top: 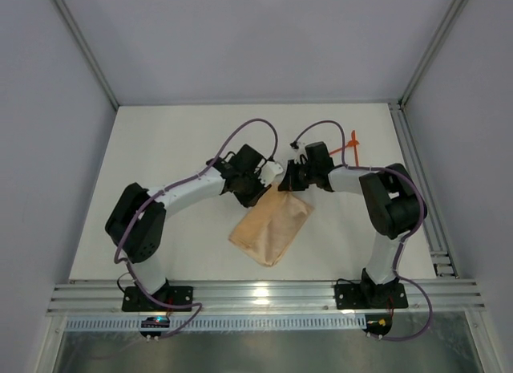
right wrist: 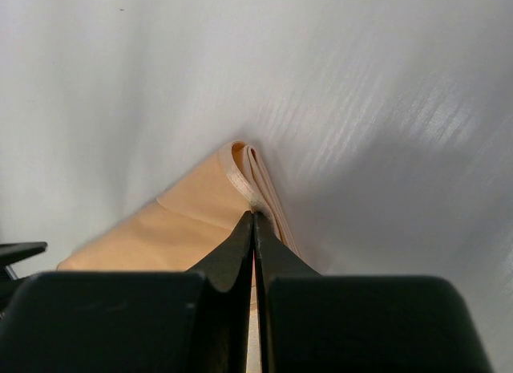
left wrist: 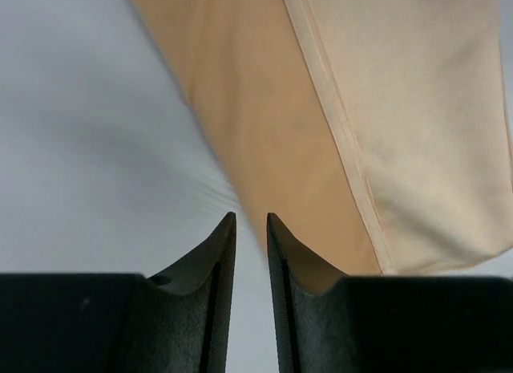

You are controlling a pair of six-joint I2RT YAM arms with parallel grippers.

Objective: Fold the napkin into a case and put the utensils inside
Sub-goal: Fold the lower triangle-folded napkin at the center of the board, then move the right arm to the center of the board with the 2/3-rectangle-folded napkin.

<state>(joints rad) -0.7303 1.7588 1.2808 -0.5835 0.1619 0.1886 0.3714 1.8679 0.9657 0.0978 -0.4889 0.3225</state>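
White table (top: 160, 156), napkin (top: 271, 229) corner in right pincer (right wrist: 254, 216)

Top camera: above and behind my arm bases (top: 156, 297), looking steeply down on the whole table (top: 160, 148) | left wrist camera: low, close, sighting past my left fingers (left wrist: 208, 269) onto the napkin (left wrist: 272, 148) | right wrist camera: even closer, along my right fingers (right wrist: 232, 261) at its corner | shared by all: napkin.
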